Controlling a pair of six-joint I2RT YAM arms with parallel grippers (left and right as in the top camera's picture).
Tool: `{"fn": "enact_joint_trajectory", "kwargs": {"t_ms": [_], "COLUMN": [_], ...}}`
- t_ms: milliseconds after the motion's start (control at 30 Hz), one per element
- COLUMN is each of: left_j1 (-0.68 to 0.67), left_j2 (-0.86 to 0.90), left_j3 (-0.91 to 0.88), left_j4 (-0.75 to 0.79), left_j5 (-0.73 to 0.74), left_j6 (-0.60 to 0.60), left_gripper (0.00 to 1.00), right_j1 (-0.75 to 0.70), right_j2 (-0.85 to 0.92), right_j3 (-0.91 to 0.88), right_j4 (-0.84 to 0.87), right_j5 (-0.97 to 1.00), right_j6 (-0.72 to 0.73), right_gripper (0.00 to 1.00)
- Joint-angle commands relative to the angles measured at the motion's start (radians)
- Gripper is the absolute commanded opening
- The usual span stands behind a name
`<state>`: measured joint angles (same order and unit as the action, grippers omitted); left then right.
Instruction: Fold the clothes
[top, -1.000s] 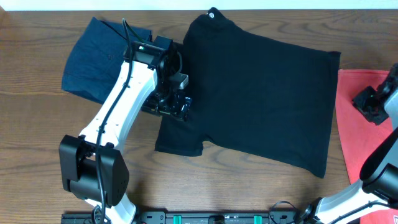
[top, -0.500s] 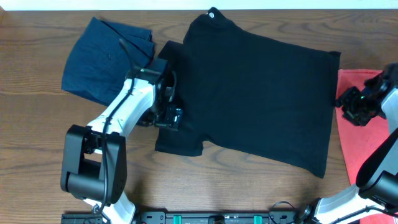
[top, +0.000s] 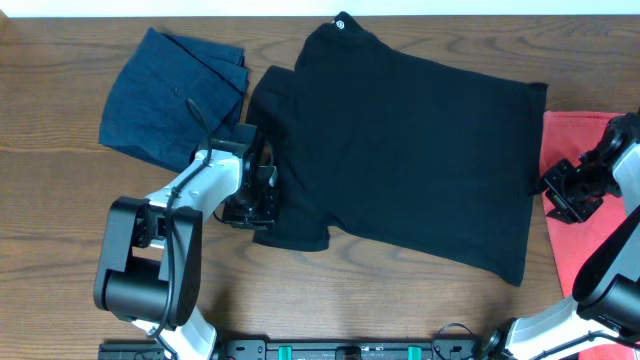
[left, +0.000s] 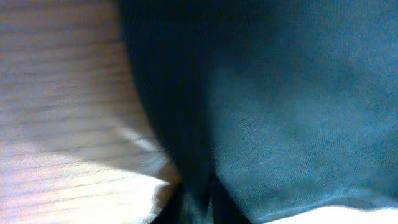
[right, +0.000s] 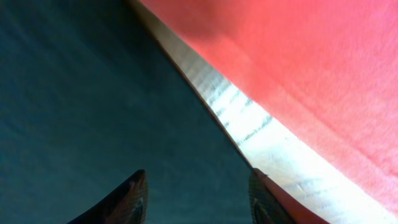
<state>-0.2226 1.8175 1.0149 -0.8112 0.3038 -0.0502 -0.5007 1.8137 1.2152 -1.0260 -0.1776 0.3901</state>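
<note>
Two pincers were at work on opposite edges of the black T-shirt (top: 410, 150). The left pincer (top: 262, 197) had its fingers together, clamped, as far as I could judge, on the shirt's left edge by a sleeve. The right pincer (right: 199, 199) hung with its fingers apart and empty, just over the shirt's right edge.

The shirt lay spread mid-counter, so I took this for the start of a fold. The next move called for the right pincer to close on its edge, then for both to open again.

Room was tight sideways: the navy garment (top: 165, 95) lay just beside the left arm and the coral-red T-shirt (right: 311, 62) close on the right. Bare counter (top: 60, 200) lay open in front.
</note>
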Motion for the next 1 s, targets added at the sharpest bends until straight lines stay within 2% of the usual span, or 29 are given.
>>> {"fn": "enact_joint_trajectory", "kwargs": {"t_ms": [0, 567, 633, 767, 800, 967], "left_j1": [0.005, 0.006, 0.006, 0.006, 0.006, 0.006], "left_j2": [0.0, 0.0, 0.0, 0.0, 0.0, 0.0], "left_j3": [-0.018, -0.019, -0.019, -0.019, -0.019, -0.019], "left_j4": [0.002, -0.016, -0.017, -0.026, -0.033, -0.08], "left_j5": [0.08, 0.078, 0.078, 0.078, 0.077, 0.078], "left_j6": [0.05, 0.05, 0.05, 0.05, 0.05, 0.049], "left_gripper": [0.06, 0.06, 0.06, 0.06, 0.06, 0.06], "right_j1": [-0.002, -0.002, -0.002, -0.008, -0.012, -0.043], "right_j2": [-0.011, -0.011, -0.012, -0.012, -0.012, -0.012], "right_j3": [-0.043, -0.271, -0.273, -0.273, -0.273, -0.273], "right_j4": [-0.002, 0.152, 0.155, 0.134, 0.125, 0.091], "right_j5": [0.015, -0.087, -0.058, 0.108, 0.15, 0.276], "right_j6": [0.005, -0.036, -0.035, 0.03, 0.057, 0.138], "right_gripper": [0.5, 0.49, 0.38, 0.04, 0.01, 0.01]}}
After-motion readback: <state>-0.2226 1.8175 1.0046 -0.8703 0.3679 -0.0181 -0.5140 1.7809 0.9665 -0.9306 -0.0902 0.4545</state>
